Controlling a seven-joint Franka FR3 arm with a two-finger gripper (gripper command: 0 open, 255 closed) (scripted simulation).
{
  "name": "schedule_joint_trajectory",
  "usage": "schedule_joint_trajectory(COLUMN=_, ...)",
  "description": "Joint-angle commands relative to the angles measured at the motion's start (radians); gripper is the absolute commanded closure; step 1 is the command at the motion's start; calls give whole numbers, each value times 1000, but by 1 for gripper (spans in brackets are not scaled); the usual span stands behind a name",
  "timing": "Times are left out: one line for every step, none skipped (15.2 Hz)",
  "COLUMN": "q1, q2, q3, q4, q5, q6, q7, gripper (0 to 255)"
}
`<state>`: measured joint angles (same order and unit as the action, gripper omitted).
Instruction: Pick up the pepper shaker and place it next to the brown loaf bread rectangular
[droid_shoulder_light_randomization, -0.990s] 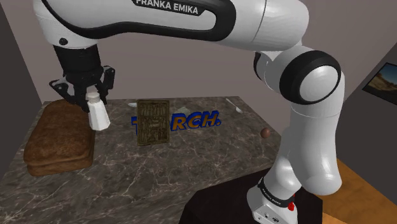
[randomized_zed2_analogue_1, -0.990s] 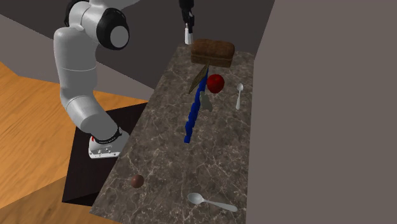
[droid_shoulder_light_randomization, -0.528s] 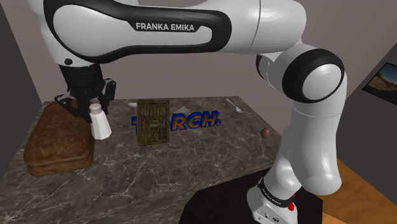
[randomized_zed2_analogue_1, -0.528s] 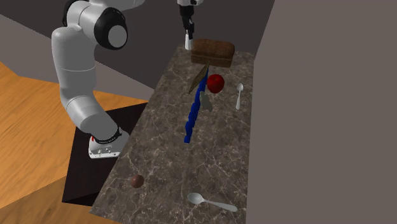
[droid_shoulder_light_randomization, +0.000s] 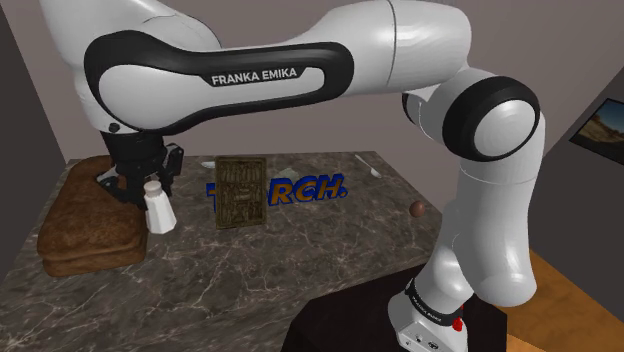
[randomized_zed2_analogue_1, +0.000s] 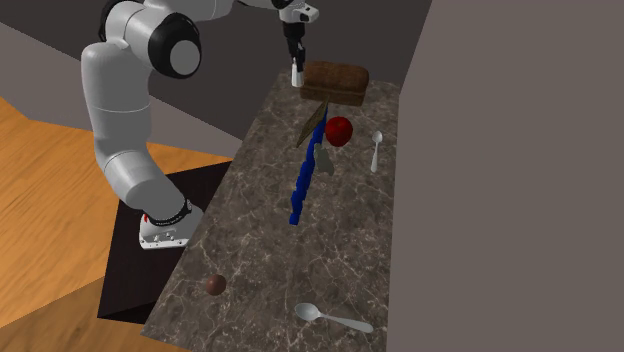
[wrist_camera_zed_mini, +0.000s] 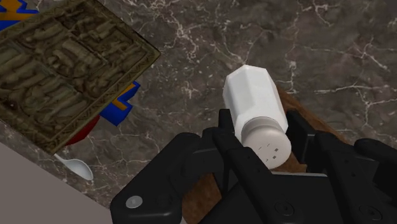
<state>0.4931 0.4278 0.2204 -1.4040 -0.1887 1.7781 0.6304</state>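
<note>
Pepper shaker — white, with a rounded cap — stands close to upright in the gripper, whose two black fingers clasp it just below the cap. You see its base down at the dark marbled tabletop; whether it touches the surface you cannot tell. Just beside the pepper shaker, toward the shoulder view's left, lies the brown rectangular loaf. On the other side, a little apart, a carved brown panel stands in front of blue letters. In the second exterior view you find a red ball and a spoon on the near side of the loaf — and, well apart at the near end, a small brown ball and a second spoon.
</note>
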Motion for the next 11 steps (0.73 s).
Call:
schedule_joint_trajectory(q1=-2, q2=0, q3=-1, q4=-29, q5=-1, q6=29, q7=3, gripper=255)
schedule_joint_trajectory(q1=-3, q2=1, q3=-1, q4=-40, q5=-2, q6=42, q7=4, gripper=255)
schedule_joint_trajectory(q1=-3, q2=3, q3=-1, q4=-51, q5=-3, q6=54, q7=6, gripper=255)
schedule_joint_trajectory(q1=-4, q2=5, q3=-2, q4=-61, q5=-4, q6=66, q7=7, gripper=255)
schedule_joint_trajectory(q1=-4, q2=7, q3=-2, q4=-71, q5=-5, q6=79, q7=9, gripper=255)
schedule_joint_trajectory(q1=-4, q2=10, q3=-3, q4=-81, q5=-6, q6=91, q7=11, gripper=255)
schedule_joint_trajectory(q1=-4, q2=13, q3=-3, q4=-90, q5=-7, q6=103, q7=12, gripper=255)
schedule_joint_trajectory(q1=-5, q2=16, q3=-4, q4=-100, q5=-8, q6=115, q7=14, gripper=255)
schedule_joint_trajectory(q1=-5, q2=19, q3=-4, q4=-108, q5=-9, q6=126, q7=16, gripper=255)
schedule_joint_trajectory(q1=-5, q2=22, q3=-5, q4=-117, q5=-11, q6=138, q7=17, gripper=255)
schedule_joint_trajectory(q1=-5, q2=25, q3=-5, q4=-125, q5=-12, q6=150, q7=19, gripper=255)
